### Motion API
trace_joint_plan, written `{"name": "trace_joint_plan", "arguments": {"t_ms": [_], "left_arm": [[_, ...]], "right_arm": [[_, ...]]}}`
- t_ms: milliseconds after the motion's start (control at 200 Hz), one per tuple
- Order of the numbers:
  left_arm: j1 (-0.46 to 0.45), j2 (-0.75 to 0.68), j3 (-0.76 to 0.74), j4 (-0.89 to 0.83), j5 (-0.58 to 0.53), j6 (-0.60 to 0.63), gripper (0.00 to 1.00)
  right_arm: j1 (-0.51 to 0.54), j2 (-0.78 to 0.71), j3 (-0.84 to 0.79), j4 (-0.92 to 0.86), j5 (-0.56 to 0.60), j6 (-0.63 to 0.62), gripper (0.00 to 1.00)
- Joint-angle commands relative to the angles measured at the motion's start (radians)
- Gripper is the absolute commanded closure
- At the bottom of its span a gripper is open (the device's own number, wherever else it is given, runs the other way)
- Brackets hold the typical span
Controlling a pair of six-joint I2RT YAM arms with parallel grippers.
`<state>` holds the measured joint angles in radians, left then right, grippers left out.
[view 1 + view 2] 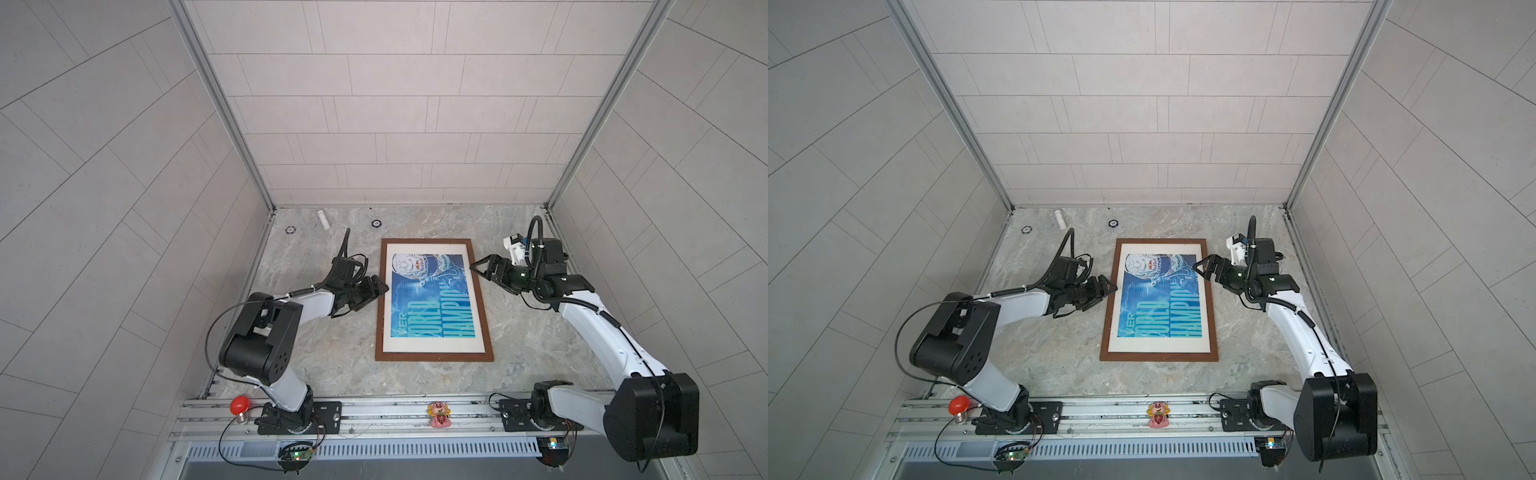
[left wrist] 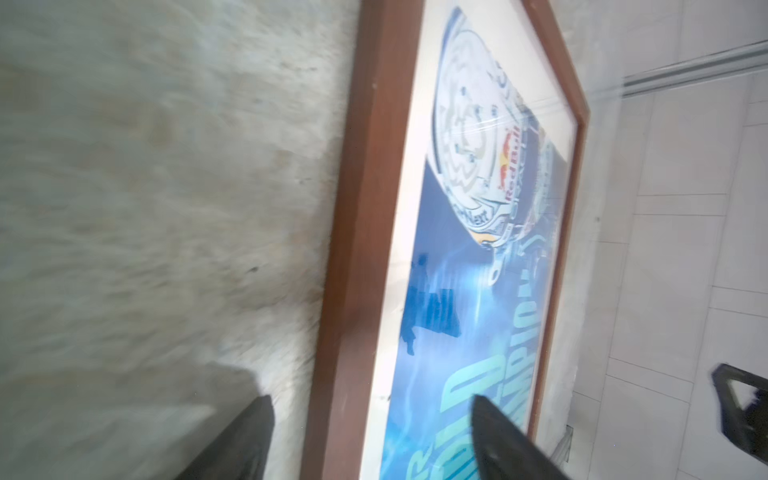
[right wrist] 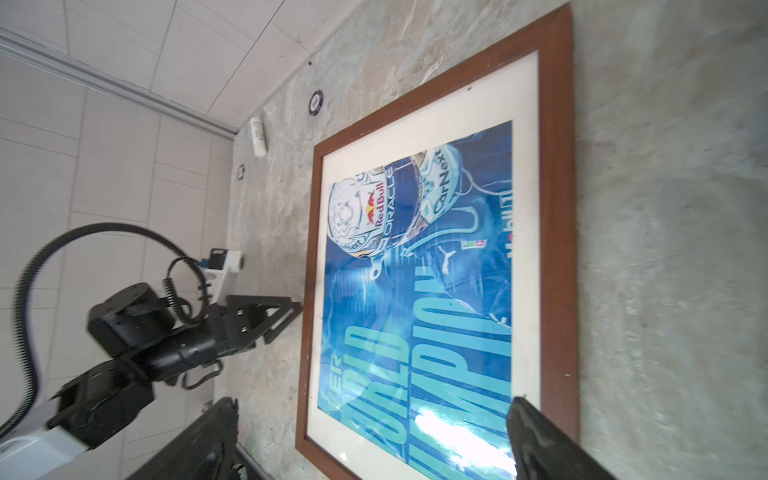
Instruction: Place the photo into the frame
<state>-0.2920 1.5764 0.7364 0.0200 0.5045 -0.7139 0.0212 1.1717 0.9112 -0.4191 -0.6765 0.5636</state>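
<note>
The frame (image 1: pixel 434 356) (image 1: pixel 1158 356) of thin dark-brown wood lies flat on the marble table in both top views. The photo (image 1: pixel 432 299) (image 1: pixel 1158 299) sits inside it, blue face up, its cream border all round. My left gripper (image 1: pixel 384 289) (image 1: pixel 1113 289) is open at the frame's left long edge. In the left wrist view that gripper (image 2: pixel 372 399) has one finger over the table and one over the photo (image 2: pixel 478 291), straddling the frame (image 2: pixel 357 249). My right gripper (image 1: pixel 473 268) (image 1: pixel 1196 264) is open at the right long edge. In the right wrist view this gripper (image 3: pixel 372 401) hangs above the photo (image 3: pixel 415 291) and frame (image 3: pixel 557 208), holding nothing.
A white tube (image 1: pixel 323 219) and two small round discs (image 1: pixel 289 229) (image 1: pixel 376 223) lie near the back wall. A red bulb (image 1: pixel 240 404) and a pink figurine (image 1: pixel 439 413) sit on the front rail. Tiled walls close in three sides.
</note>
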Motion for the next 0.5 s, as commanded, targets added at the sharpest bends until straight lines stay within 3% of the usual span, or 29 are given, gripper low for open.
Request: {"name": "trace_joint_plan", "arguments": {"t_ms": [0, 25, 120, 225, 375, 445, 495], "left_arm": [[0.005, -0.098, 0.105, -0.352, -0.178, 0.195, 0.06], [0.005, -0.109, 0.13, -0.393, -0.204, 0.219, 0.0], [0.011, -0.149, 0.242, -0.527, -0.361, 0.256, 0.0], [0.02, -0.213, 0.306, -0.541, -0.564, 0.26, 0.0], [0.048, -0.317, 0.264, -0.39, -0.758, 0.403, 0.0], [0.052, -0.375, 0.138, -0.199, -0.886, 0.474, 0.0], [0.074, -0.397, 0.015, -0.01, -0.899, 0.54, 0.0]], "right_arm": [[0.002, -0.047, 0.065, -0.11, 0.186, -0.122, 0.01], [0.003, -0.059, 0.069, -0.112, 0.236, -0.125, 0.01], [0.006, -0.128, 0.02, -0.002, 0.396, -0.161, 0.01], [0.009, -0.208, -0.049, 0.155, 0.54, -0.284, 0.01], [0.008, -0.316, -0.257, 0.516, 0.671, -0.538, 0.0], [-0.006, -0.298, -0.32, 0.595, 0.783, -0.516, 0.01], [-0.026, -0.272, -0.368, 0.668, 0.805, -0.501, 0.01]]}}
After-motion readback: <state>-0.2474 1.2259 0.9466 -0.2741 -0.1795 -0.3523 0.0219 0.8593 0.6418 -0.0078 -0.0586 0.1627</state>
